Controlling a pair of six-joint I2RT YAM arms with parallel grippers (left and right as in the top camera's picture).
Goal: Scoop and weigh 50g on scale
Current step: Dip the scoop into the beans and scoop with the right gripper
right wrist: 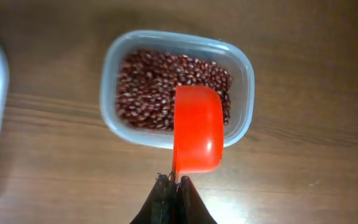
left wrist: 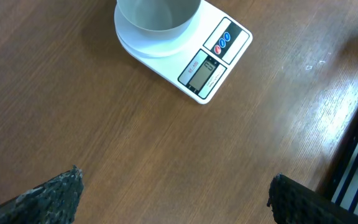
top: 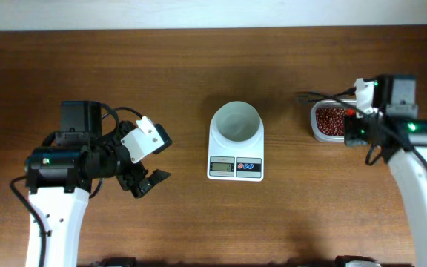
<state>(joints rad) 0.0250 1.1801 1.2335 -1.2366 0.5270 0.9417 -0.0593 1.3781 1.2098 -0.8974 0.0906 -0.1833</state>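
Observation:
The white scale sits at mid-table with a white round bowl on top; the bowl looks empty. It shows too in the left wrist view, scale and bowl. At the right, small red-brown beans fill a clear tub. My right gripper is shut on the thin handle of a red scoop. The scoop hangs over the tub's near right part, its inside hidden. My left gripper is open over bare table, left of the scale.
From above, the tub lies right of the scale, with the right gripper over it and a dark cable behind it. The left gripper hangs about a hand's width from the scale.

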